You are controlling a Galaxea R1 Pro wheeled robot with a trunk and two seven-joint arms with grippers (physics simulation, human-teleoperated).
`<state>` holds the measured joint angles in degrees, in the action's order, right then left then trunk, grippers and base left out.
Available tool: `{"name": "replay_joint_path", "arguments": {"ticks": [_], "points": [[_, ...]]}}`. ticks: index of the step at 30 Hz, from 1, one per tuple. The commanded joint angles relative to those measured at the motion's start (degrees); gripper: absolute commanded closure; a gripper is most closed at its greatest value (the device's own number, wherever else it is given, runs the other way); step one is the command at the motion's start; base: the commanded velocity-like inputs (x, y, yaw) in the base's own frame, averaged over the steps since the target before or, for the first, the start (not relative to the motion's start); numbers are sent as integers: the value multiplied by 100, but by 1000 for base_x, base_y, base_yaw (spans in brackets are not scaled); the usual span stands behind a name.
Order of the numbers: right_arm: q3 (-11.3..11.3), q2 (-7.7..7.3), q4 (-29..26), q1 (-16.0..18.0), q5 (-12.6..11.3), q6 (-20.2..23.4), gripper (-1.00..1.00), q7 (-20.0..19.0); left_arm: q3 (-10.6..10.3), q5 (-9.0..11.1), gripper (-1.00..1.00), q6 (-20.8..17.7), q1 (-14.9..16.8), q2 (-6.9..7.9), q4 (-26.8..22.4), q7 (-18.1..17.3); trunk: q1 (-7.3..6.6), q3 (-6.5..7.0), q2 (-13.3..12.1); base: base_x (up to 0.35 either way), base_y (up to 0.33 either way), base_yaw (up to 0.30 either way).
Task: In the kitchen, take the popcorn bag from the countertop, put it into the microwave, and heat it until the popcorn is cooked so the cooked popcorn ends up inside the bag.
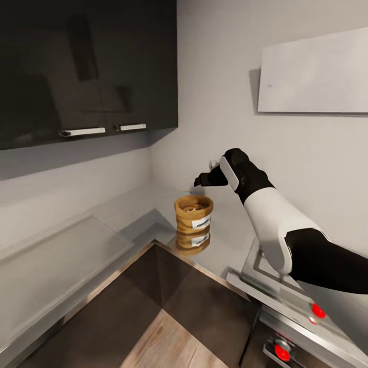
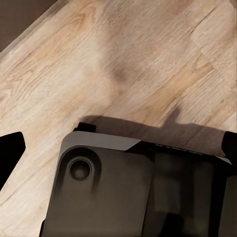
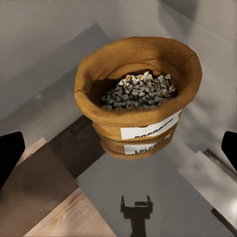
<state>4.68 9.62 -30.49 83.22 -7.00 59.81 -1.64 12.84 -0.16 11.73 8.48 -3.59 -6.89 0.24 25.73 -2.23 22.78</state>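
Grey, slightly reflective tabletop wrapping the inside corner beneath dark wall cabinets, over dark brown fronts. The tan popcorn bag stands upright on it near the corner, its white label facing outward and its mirror image visible in the surface directly below. In the right wrist view the bag's open mouth shows kernels inside

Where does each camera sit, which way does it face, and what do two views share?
Head view: on the head, facing down at the countertop corner; right arm reaches over the popcorn bag.
Left wrist view: faces the wooden floor and robot base.
Right wrist view: looks down into the bag; end effector fingertips at the edges.
Shared: head and right wrist show the bag.
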Motion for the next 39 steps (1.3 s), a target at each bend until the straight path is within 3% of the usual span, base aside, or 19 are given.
{"name": "replay_joint_path", "arguments": {"ticks": [1, 7, 10, 13, 15, 16, 22, 24, 25, 27, 30, 31, 34, 39], "points": [[23, -4, -2, 4, -29, 19, -100, 7, 17, -2, -100, 18, 5, -2, 4, 2, 5, -13, 13, 96, 54, 0], [-110, -13, 7, -6, -38, 19, -100, 35, 17, -2, -100, 14, 5, -2, 4, 2, 5, -13, 13, 14, 8, 0], [-856, -14, 3, -55, -39, 19, -100, 562, 17, -1, -100, 20, 3, -2, 4, 2, 5, -13, 13, 157, 133, 0], [-1861, -13, 0, -86, -39, 19, -100, 1266, 17, -7, -100, 19, 0, -2, 4, 2, 5, -13, 13, 144, 126, 0], [-2801, 8, -1, -93, -42, 19, -100, 1803, 17, -8, -100, 16, 2, -2, 4, 2, 5, -13, 13, 32, 28, 0], [-3039, 29, 0, -94, -44, -12, -100, 1996, 17, -9, -100, 16, 1, -2, 4, 2, 5, -13, 13, 10, 8, 0], [-3440, 38, 7, -132, -62, -505, -100, 2539, 17, -7, -100, 16, 4, -2, 4, 2, 5, -13, 13, 2, 2, 0], [-3926, 38, 8, -137, -61, -699, -100, 2940, 17, -8, -100, 19, 5, -2, 4, 2, 5, -13, 13, 0, 0, 0], [-4398, 38, 9, -138, -58, -962, -100, 3403, 17, -8, -100, 18, 4, -2, 4, 2, 5, -13, 13, 0, 0, 0], [-4737, 38, 32, -139, -57, -1315, -100, 3929, 17, -8, -100, 17, 3, -2, 4, 2, 5, -13, 13, 0, 0, 0], [-4987, 38, 688, -109, -70, -2297, -100, 4993, 17, -6, -100, 18, 3, -2, 4, 2, 5, -13, 13, 0, 0, 0], [-5003, 38, 848, -96, -71, -2490, -100, 5139, 17, -6, -100, 18, 4, -2, 4, 2, 5, -13, 13, 0, 0, 0], [-5024, 38, 1255, -68, -73, -2871, -100, 5346, 17, -6, -100, 16, 5, -2, 4, 2, 5, -13, 13, 0, 0, 0], [-5029, 38, 1485, -73, -74, -2990, -100, 5366, 17, -6, -100, 17, 4, -2, 4, 2, 5, -13, 13, 0, 0, 0]]}}
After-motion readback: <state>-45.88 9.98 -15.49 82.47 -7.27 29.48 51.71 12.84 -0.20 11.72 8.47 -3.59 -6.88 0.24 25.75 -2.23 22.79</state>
